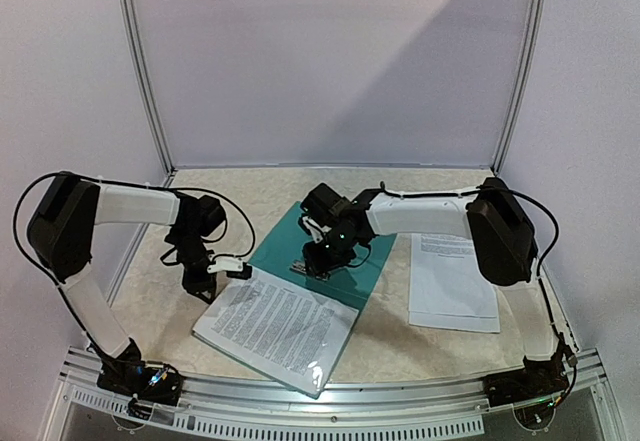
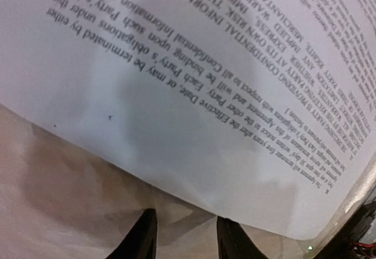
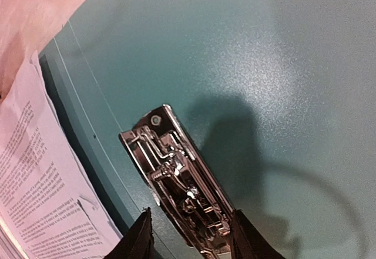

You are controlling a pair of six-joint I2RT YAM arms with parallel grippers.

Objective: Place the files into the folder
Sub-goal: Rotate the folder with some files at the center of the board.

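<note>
A: Starting at the left, what is the left gripper (image 1: 205,279) doing?

B: It is low over the table (image 1: 150,291), at the left corner of the files (image 1: 275,326). In the left wrist view its two dark fingers (image 2: 144,235) stand apart with only bare tabletop between them, and the edge of the top sheet (image 2: 194,94) lies just ahead of their tips. It holds nothing.

A: And where are the files?

B: They form a tilted stack of printed sheets near the table's front edge, between the two arms. The stack's far edge meets the folder (image 1: 290,246), which lies flat with its teal inside face up.

A: What about the right gripper (image 1: 320,261)?

B: It points down at the middle of the folder. From the right wrist, its fingers (image 3: 138,238) sit either side of the near end of the silver clip (image 3: 176,177). I cannot tell whether they squeeze the clip or only flank it.

A: Anything further right?

B: A second pile of printed sheets (image 1: 452,281) lies on the table beside the folder, under the right arm's forearm, apart from both grippers
</note>
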